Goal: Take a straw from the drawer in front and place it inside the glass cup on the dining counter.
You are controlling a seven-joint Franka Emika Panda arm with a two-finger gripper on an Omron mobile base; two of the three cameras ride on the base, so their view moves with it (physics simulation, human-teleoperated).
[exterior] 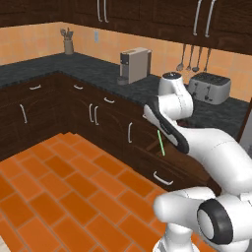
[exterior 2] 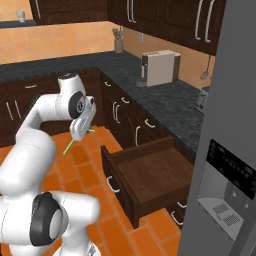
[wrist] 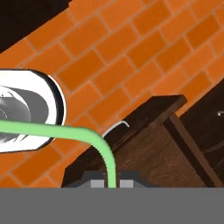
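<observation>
My gripper (exterior 2: 80, 136) hangs over the orange floor, left of the open drawer (exterior 2: 150, 175), and is shut on the straw (exterior 2: 69, 148). The thin light-green straw slants down past the fingers. From the left base the straw (exterior: 160, 143) shows under the hand (exterior: 158, 129), in front of the drawer (exterior: 147, 147), which the arm mostly hides. In the hand view the straw (wrist: 105, 153) rises between the fingertips (wrist: 127, 180) and bends left, with the drawer (wrist: 153, 144) and its silver handle (wrist: 116, 127) below. The drawer's inside looks bare. Most of the dining counter is out of view.
A black speckled worktop (exterior: 98, 74) carries a coffee machine (exterior: 134, 64), a toaster (exterior: 209, 87) and a utensil pot (exterior: 68, 45). A grey fridge (exterior 2: 225, 150) stands just right of the drawer. Orange tiled floor (exterior: 64, 187) lies open to the left.
</observation>
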